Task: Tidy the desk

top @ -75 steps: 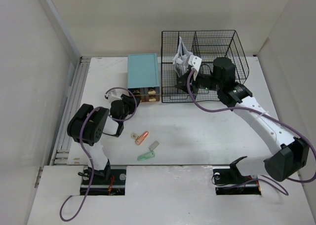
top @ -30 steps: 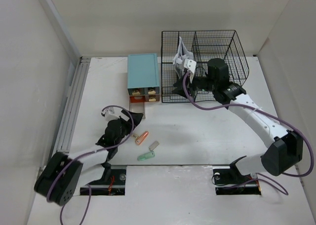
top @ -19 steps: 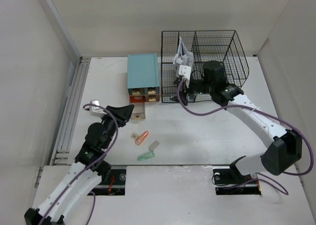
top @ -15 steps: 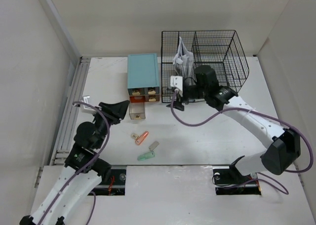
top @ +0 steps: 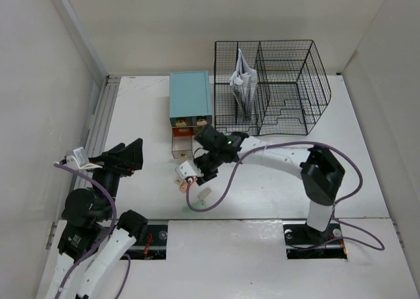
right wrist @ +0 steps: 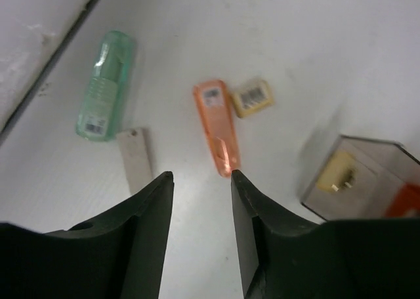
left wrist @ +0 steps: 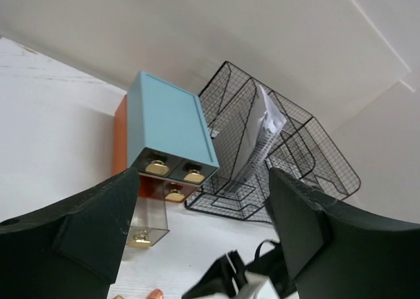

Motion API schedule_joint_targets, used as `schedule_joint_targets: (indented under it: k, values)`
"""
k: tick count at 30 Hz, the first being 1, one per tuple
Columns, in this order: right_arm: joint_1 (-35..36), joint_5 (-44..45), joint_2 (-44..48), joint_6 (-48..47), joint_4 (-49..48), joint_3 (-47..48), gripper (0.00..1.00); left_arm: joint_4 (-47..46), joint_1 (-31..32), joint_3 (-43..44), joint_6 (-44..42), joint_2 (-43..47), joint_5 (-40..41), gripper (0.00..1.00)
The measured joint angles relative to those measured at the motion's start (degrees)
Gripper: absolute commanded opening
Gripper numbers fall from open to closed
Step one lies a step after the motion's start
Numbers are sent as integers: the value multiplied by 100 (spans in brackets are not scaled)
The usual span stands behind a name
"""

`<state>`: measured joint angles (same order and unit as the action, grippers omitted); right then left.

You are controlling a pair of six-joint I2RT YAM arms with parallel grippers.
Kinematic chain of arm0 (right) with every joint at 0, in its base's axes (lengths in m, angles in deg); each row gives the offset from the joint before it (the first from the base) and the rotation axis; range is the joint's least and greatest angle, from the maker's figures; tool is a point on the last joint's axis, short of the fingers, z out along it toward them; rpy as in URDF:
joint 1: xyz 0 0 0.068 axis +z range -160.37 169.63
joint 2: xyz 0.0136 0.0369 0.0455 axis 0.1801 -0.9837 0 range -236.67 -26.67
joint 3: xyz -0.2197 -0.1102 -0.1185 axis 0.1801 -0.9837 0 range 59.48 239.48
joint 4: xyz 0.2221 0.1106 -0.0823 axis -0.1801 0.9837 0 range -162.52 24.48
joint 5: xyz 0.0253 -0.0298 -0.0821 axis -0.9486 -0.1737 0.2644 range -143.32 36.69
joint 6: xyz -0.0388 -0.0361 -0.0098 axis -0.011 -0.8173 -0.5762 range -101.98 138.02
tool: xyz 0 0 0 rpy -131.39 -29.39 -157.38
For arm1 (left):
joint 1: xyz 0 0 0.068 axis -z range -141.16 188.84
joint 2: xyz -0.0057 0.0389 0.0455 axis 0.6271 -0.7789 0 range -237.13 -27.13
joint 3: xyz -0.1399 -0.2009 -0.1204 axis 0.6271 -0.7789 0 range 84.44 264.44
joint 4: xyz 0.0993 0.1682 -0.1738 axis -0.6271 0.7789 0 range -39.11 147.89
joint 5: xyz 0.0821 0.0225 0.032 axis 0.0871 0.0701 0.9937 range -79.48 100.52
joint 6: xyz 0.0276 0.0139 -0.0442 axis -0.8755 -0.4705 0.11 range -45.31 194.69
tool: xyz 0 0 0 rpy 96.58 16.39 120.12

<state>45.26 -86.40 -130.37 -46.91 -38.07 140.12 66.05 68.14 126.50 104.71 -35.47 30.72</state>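
The desk (top: pixel 262 194) is a white tabletop. Above a cluster of small things on it hovers my right gripper (top: pixel 193 179) (right wrist: pixel 200 181), open, with nothing between its fingers. In the right wrist view an orange piece (right wrist: pixel 216 125) lies with its tip by the right finger, a beige tag (right wrist: pixel 252 97) beside it, a green tube (right wrist: pixel 105 86) and a pale flat strip (right wrist: pixel 136 158) to the left. My left gripper (top: pixel 128 146) (left wrist: pixel 203 174) stands open and empty, raised at the left, facing the teal-topped drawer box (left wrist: pixel 167 125).
A clear drawer (top: pixel 182 148) (right wrist: pixel 364 178) is pulled out in front of the teal box (top: pixel 190 96). The black wire rack (top: pixel 272 86) holds papers (top: pixel 241 82) at the back. A ribbed rail (top: pixel 98 135) runs along the left edge; pale walls close in both sides.
My right arm swung from the wire rack down and left to the small things. The left arm drew back to the left, leaving a clear drawer pulled out.
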Motion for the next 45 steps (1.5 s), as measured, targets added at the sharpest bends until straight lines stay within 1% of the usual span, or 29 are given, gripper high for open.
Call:
schedule_joint_targets:
  k: [1,4,7,12,17,24,25,31,39,45]
  values:
    - [138,68,-118,-33,68,20,42,44,0,-20,-50,35,28,78]
    - [426,197,-599,0,380,437,39,151,0,-37,-162,125,109,79]
    - [501,304,-914,59,413,741,39,186,0,-39,-214,229,142,79]
    - [632,573,-1246,162,516,951,39,254,0,-39,-236,422,219,80]
    - [732,643,-1672,212,654,1338,39,275,0,-39,-238,533,251,80]
    - [741,682,-1965,223,896,1729,39,278,0,-39,-234,555,256,80]
    - [739,686,-1993,223,901,1764,40,278,0,-39,-234,555,256,81]
    - [741,699,-2074,223,970,1799,40,280,0,-39,-234,570,256,81]
    - [748,695,-2184,223,1010,1810,44,293,0,-42,-234,656,282,81]
    - [748,651,-2380,240,1080,2015,46,295,0,-42,-234,662,302,81]
